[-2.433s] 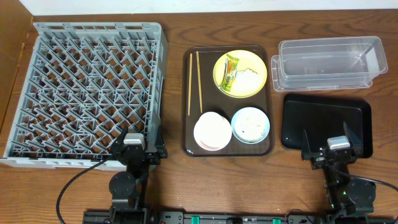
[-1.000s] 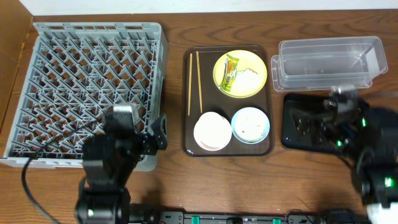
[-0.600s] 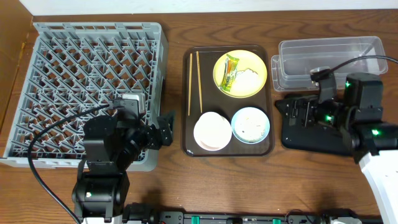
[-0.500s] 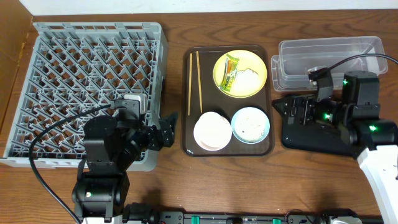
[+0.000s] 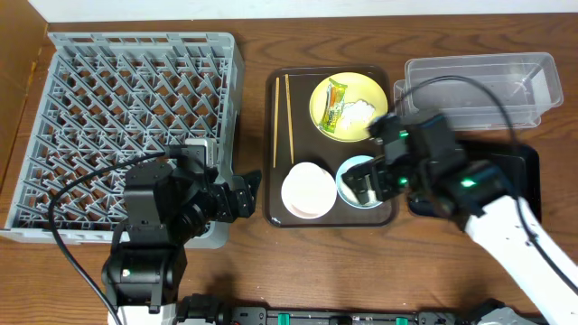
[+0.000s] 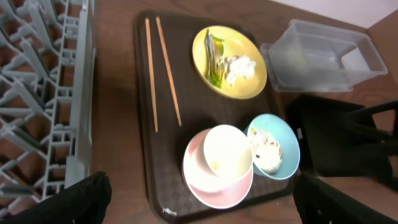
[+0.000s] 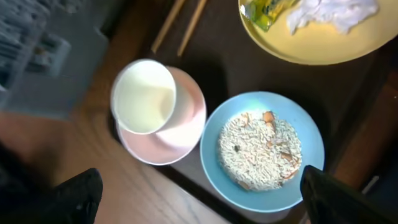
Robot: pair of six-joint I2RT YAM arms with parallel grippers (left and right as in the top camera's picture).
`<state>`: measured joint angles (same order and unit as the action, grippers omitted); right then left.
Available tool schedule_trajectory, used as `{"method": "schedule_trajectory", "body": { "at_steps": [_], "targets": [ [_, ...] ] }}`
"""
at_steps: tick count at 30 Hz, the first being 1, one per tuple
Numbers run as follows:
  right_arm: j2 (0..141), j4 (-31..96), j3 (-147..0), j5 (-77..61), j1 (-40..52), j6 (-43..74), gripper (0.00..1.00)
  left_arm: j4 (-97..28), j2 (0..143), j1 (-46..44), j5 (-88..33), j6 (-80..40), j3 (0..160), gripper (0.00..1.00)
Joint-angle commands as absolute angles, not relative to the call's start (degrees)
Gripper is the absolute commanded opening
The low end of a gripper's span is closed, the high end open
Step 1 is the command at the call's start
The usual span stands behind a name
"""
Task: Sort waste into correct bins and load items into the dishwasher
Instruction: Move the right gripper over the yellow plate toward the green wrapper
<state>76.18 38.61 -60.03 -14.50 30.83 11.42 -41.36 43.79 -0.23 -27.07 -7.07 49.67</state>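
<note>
Lying on yellow plate (image 6: pixel 241 38) — wrapper (image 6: pixel 214 56), print unreadable

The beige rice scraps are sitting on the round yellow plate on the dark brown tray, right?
No. The beige rice scraps lie in the light blue bowl on the dark brown tray, as the right wrist view shows. The round yellow plate holds a green-yellow wrapper and a white tissue.
</note>
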Motion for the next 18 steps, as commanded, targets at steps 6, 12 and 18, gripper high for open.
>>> {"method": "schedule_trajectory", "body": {
  "at_steps": [6, 12, 18],
  "targets": [
    [81.8, 37.0, -60.6, -5.0, 32.4, 14.7, 0.71, -43.7, 43.9, -0.4, -27.9, -7.4, 51.3, 0.94],
    [85.7, 33.5, -60.6, -1.1, 31.9, 15.2, 0.54, -43.7, 43.9, -0.4, -27.9, -7.4, 51.3, 0.95],
    [89.3, 27.6, -60.6, -2.3, 31.9, 14.6, 0.45, -43.7, 43.9, -0.4, -27.9, -7.4, 51.3, 0.94]
  ]
}}
